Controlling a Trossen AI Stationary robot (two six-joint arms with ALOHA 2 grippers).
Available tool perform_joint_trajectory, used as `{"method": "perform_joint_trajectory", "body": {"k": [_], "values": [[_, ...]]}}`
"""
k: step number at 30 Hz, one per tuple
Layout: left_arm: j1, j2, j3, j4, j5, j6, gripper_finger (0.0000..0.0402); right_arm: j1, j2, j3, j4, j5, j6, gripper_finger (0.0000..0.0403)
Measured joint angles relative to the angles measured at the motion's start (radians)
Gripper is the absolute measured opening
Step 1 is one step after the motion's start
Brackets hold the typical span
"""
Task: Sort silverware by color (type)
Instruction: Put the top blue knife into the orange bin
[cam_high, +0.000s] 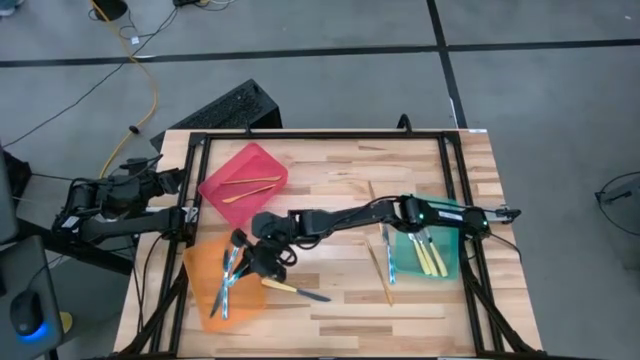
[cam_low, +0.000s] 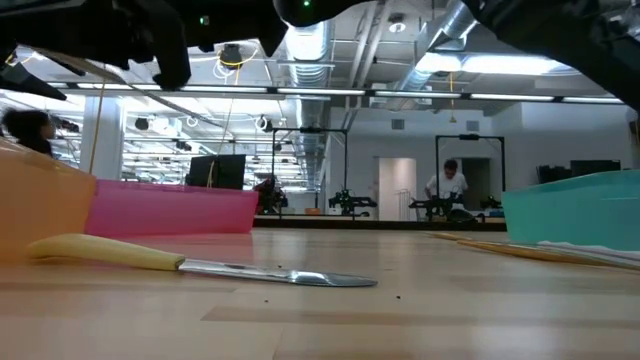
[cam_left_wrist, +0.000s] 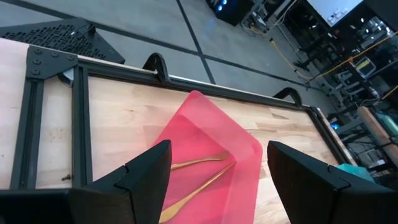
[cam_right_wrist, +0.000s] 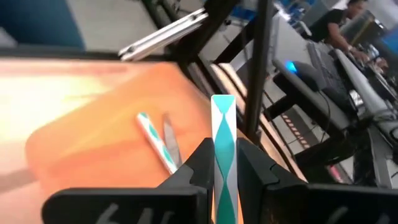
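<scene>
The right claw (cam_high: 240, 243) hangs over the orange bin (cam_high: 198, 262) at the counter's (cam_high: 330, 180) front left corner, clamped on a silvery-blue piece (cam_right_wrist: 222, 146). More silvery-blue pieces (cam_high: 227, 290) lie in that bin. Two gold pieces (cam_high: 246, 187) rest in the red bin (cam_high: 215, 186) near the back left. Yellow-handled pieces (cam_high: 432, 256) sit in the green bin (cam_high: 452, 262) by the right edge. A yellow-handled knife (cam_high: 294, 290) lies beside the orange bin; a gold piece (cam_high: 381, 272) lies left of the green bin. The left claw (cam_left_wrist: 216, 177) waits past the left edge, fingers apart.
</scene>
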Motion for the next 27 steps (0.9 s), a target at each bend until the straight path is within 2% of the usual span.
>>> {"method": "perform_joint_trajectory", "body": {"k": [7, 14, 18, 27], "values": [[0.0, 0.0, 0.0, 0.0, 0.0, -0.027, 0.0247, 0.059, 0.0, 0.0, -0.037, 0.014, -0.208, 0.0057], [0.0, 0.0, 0.0, 0.0, 0.0, -0.055, 0.0247, 0.08, 0.0, 0.0, -0.008, -0.014, -0.317, 0.0052], [0.0, 0.0, 0.0, 0.0, 0.0, -0.076, 0.0247, 0.08, 0.0, 0.0, -0.005, -0.022, -0.311, 0.0052], [0.0, 0.0, 0.0, 0.0, -0.001, -0.082, 0.0247, 0.04, 0.034, 0.0, 0.009, -0.118, -0.193, 0.005]]}}
